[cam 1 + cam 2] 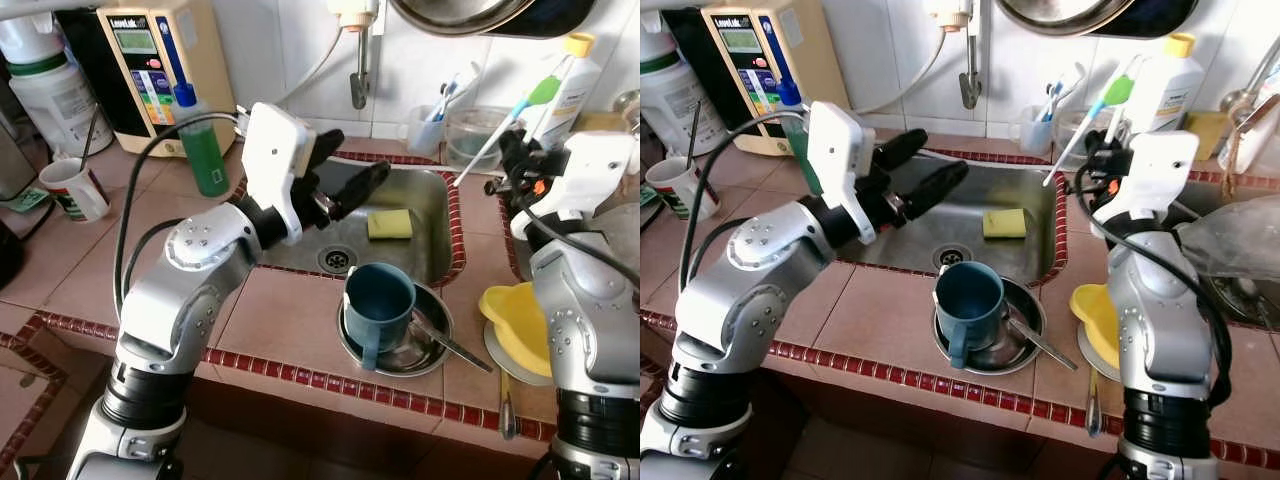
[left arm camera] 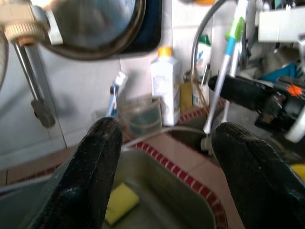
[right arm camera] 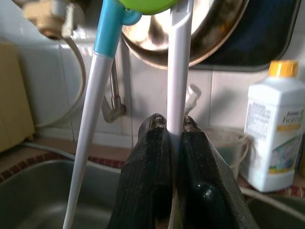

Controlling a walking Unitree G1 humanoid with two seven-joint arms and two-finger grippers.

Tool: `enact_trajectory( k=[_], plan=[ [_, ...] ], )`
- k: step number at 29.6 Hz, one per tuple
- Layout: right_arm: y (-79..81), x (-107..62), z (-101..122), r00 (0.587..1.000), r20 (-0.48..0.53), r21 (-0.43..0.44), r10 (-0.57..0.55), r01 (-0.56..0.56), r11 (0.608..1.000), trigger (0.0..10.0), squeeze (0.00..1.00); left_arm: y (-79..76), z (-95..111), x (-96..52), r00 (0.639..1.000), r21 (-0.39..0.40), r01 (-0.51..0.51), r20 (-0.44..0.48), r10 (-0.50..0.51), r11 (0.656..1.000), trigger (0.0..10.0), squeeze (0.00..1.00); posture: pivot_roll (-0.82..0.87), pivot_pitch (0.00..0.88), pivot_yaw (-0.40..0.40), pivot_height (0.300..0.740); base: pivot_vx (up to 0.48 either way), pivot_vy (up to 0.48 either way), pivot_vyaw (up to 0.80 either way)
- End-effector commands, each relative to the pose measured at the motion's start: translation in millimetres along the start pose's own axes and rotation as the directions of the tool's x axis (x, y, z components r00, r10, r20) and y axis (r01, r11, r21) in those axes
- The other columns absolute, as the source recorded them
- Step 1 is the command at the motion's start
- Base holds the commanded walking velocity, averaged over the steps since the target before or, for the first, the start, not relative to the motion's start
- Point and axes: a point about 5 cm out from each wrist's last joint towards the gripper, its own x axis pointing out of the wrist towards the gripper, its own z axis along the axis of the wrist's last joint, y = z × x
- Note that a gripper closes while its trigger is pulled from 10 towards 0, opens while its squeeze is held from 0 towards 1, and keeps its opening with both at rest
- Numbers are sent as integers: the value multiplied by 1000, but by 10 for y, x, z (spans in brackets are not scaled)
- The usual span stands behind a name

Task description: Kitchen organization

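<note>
Two grippers over a tiled kitchen counter. Head views: left gripper (image 1: 348, 172) held above the steel sink (image 1: 430, 215), fingers spread and empty; yellow sponge (image 1: 389, 224) on the sink floor; blue mug (image 1: 378, 300) standing in a metal bowl (image 1: 425, 350) on the counter edge, a utensil beside it in the bowl; right gripper (image 1: 1102, 160) raised by the sink's right rim, clamped on a long white handle (image 1: 1088, 122); yellow dish (image 1: 517, 325) near the right arm. Left wrist view: black fingers (image 2: 97, 162) apart, sponge below, white bottle (image 2: 165, 86) against the wall. Right wrist view: fingers pinched on one white handle, green top, blue second handle alongside.
</note>
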Motion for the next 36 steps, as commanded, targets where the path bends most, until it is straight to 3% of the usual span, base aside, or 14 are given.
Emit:
enact_trajectory(
  k=[1,12,22,27,36],
  plan=[
    [4,73,11,1000,-20,24,-1,2,1000,10000,0,-57,-21,-29,999,11,37,-22,-37,999,10000,0,-125,125,72,740,0,0,0],
    [-26,370,-80,990,-138,74,25,-15,997,10000,0,-130,-80,-95,994,19,83,-69,-81,996,10000,0,-106,168,70,740,0,0,0],
    [82,552,-144,956,-238,128,172,-145,981,10000,0,-153,17,-68,996,17,80,-48,-79,997,10000,0,-97,201,59,740,0,0,0],
    [154,634,-152,920,-284,118,271,-247,962,10000,0,-172,70,-58,995,29,91,-38,-90,995,10000,0,-93,210,55,740,0,0,0],
    [307,720,-158,845,-324,211,425,-373,903,10000,0,-170,149,-46,995,27,91,-29,-90,995,10000,0,-78,222,47,740,0,0,0]
  ],
)
